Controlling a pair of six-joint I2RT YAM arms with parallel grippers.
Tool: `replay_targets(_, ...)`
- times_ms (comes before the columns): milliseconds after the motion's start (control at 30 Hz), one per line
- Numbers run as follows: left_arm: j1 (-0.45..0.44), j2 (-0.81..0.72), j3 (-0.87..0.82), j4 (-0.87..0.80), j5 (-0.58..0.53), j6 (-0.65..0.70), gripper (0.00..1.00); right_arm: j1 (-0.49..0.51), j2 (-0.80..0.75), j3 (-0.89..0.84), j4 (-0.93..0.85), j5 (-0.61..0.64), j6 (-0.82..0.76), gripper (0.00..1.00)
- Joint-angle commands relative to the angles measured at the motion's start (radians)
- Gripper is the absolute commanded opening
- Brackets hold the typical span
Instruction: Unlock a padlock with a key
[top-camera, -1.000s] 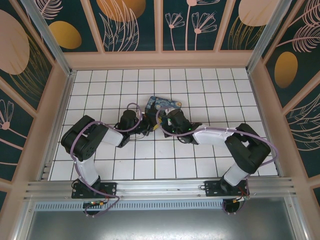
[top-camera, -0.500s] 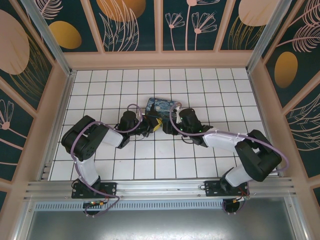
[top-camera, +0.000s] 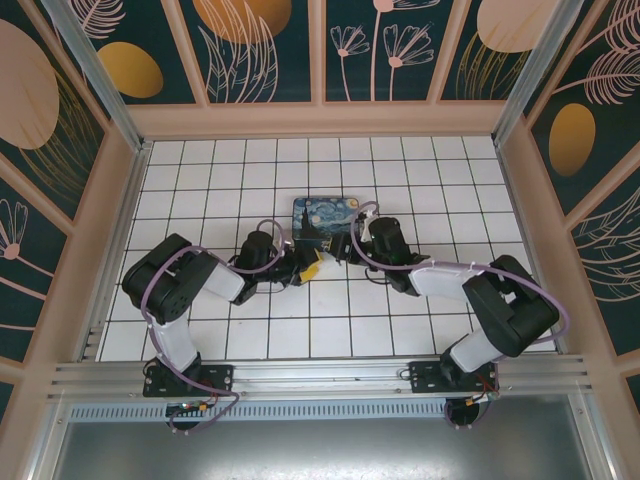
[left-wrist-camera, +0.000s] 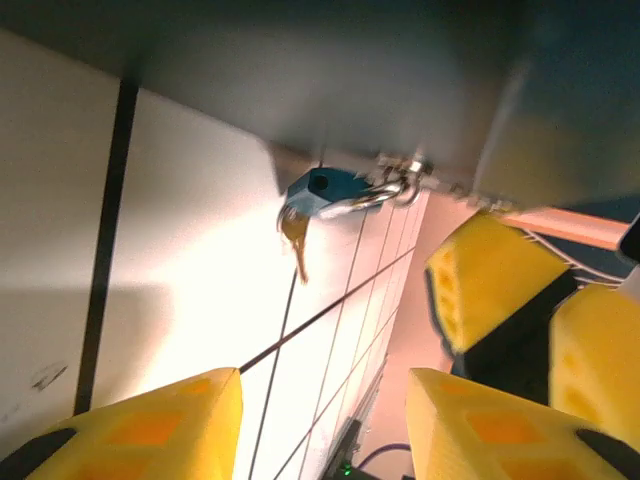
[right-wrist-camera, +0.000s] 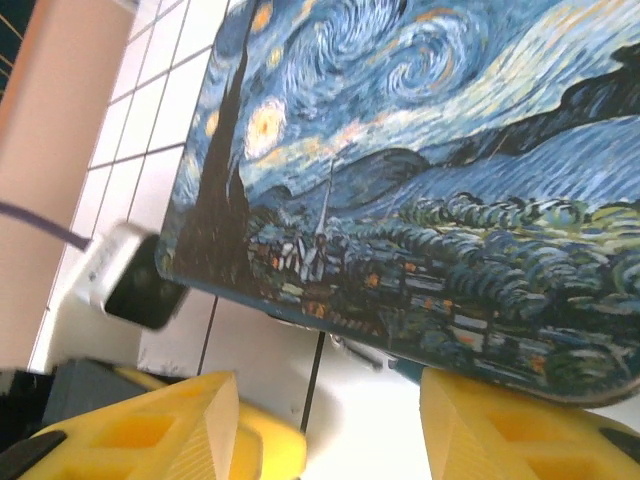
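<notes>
The padlock (left-wrist-camera: 325, 190) sits upper centre in my left wrist view, well clear of the left fingers (left-wrist-camera: 150, 430), which are spread and empty. The right fingers (right-wrist-camera: 150, 430) are spread too. A second ago both pairs were clenched. The padlock is blue, its silver shackle hooked to the box (right-wrist-camera: 420, 180), with a brassy key (left-wrist-camera: 296, 245) jutting from it.

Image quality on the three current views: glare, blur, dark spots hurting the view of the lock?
Top external: evenly lit, sharp. Left wrist: white tiled floor blown out by glare, starry-night painted rectangular box in shadow, yellow jaws soft; small blue-teal padlock and thin brassy key readable. Right wrist: box painting fairly sharp, left edge smeared, jaws out of focus.
</notes>
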Motion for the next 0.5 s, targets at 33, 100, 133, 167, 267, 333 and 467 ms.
replay_targets(33,-0.003,-0.071,-0.003,-0.042,0.031,0.045,0.62,-0.028,0.029,0.001,0.106,0.009,0.04,0.51)
replay_targets(100,-0.003,-0.102,0.003,-0.077,0.025,0.066,0.69,-0.044,0.042,0.016,0.11,0.002,0.042,0.51)
replay_targets(133,-0.003,-0.126,0.009,-0.109,0.02,0.083,0.71,-0.052,0.05,0.025,0.115,-0.002,0.039,0.51)
replay_targets(167,-0.002,-0.149,0.018,-0.14,0.013,0.1,0.74,-0.058,0.051,0.032,0.115,-0.005,0.034,0.51)
replay_targets(267,0.003,-0.188,0.06,-0.241,-0.005,0.157,0.79,-0.062,0.037,0.026,0.109,-0.019,0.028,0.51)
replay_targets(333,0.012,-0.21,0.095,-0.314,-0.024,0.202,0.81,-0.059,0.014,0.0,0.108,-0.032,0.029,0.5)
replay_targets(467,0.035,-0.24,0.189,-0.476,-0.061,0.301,0.85,-0.054,-0.045,-0.073,0.108,-0.023,0.02,0.49)
